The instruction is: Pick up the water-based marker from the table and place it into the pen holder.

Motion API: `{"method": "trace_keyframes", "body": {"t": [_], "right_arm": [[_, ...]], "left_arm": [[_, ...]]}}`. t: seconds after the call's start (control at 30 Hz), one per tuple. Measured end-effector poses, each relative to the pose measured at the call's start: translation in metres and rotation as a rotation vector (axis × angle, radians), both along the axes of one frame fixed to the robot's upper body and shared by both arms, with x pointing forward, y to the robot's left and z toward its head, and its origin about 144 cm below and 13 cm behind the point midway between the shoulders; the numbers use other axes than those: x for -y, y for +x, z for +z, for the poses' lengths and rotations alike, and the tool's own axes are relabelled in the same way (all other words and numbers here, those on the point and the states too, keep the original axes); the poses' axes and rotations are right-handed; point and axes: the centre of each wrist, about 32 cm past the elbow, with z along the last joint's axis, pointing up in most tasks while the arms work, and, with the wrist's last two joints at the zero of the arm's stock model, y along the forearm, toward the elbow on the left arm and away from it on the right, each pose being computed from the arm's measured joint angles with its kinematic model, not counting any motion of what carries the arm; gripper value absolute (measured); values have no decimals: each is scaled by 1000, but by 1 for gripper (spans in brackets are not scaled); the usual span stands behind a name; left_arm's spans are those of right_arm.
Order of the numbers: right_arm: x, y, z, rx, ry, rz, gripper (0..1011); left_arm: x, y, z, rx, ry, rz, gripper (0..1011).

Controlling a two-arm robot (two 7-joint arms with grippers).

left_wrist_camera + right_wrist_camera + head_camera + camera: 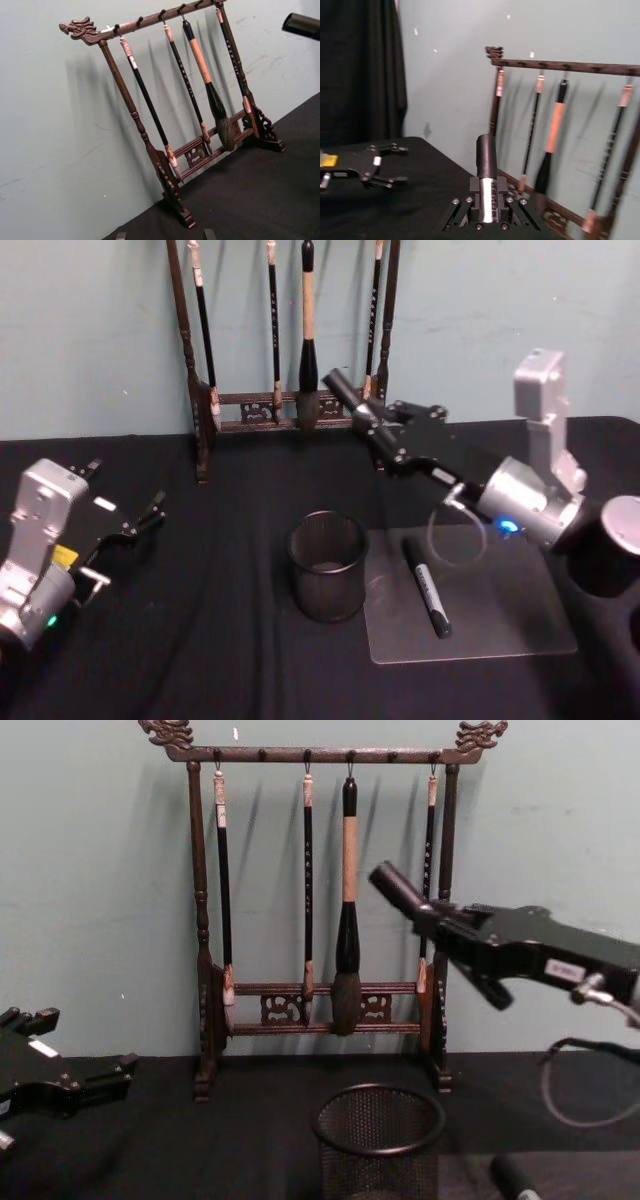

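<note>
Right gripper (368, 417) jaws are pressed together on the barrel of the black-capped, silver-labelled water-based marker (340, 390). The marker is held aloft, well above the matte black cloth table (200, 640), with its capped end projecting up and toward the robot's left. It is carried in front of the tall dark wooden brush rack (320, 754). It is higher than and beyond the small round black wire-mesh pen holder (326, 592), and is not yet over the opening. A second black marker (426, 586) lies on a clear plastic sheet (500, 615) near the holder and is taken to play no part in this step.

The step in hand is judged to be the transfer to the holder. The following points are recommended:

- The free capped end is to be turned downward and brought toward upright before any descent.
- The marker is to be centred over the open mouth, as seen in the head view.
- The descent is to be made straight down. The light mesh cup is likely to be tipped or pushed by sideways contact.
- The grip is to be released only once the lower end is inside the rim.
- Clearance from the hanging brushes is to be kept during the swing.

Left gripper (125, 490) is parked low at the table's left, fingers spread, with nothing held.
</note>
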Motion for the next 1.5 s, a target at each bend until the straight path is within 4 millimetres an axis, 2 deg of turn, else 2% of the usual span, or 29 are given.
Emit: {"method": "trace_keyframes", "body": {"t": [0.07, 0.2, 0.4, 1.03, 1.37, 1.4, 1.5], "right_arm": [[-15, 2, -5, -14, 22, 47, 199], [-32, 3, -15, -48, 41, 95, 199], [-49, 5, -27, -88, 57, 128, 199], [-55, -6, -52, -205, 38, 138, 199], [-55, -6, -53, -204, 34, 135, 200], [-55, -6, -53, -204, 34, 135, 216], [-55, -6, -52, -204, 34, 135, 359]], "left_arm": [[0, 0, 0, 0, 0, 0, 1001], [0, 0, 0, 0, 0, 0, 1001], [0, 0, 0, 0, 0, 0, 1001], [0, 0, 0, 0, 0, 0, 1001], [0, 0, 0, 0, 0, 0, 1001], [0, 0, 0, 0, 0, 0, 1001], [0, 0, 0, 0, 0, 0, 1001]]}}
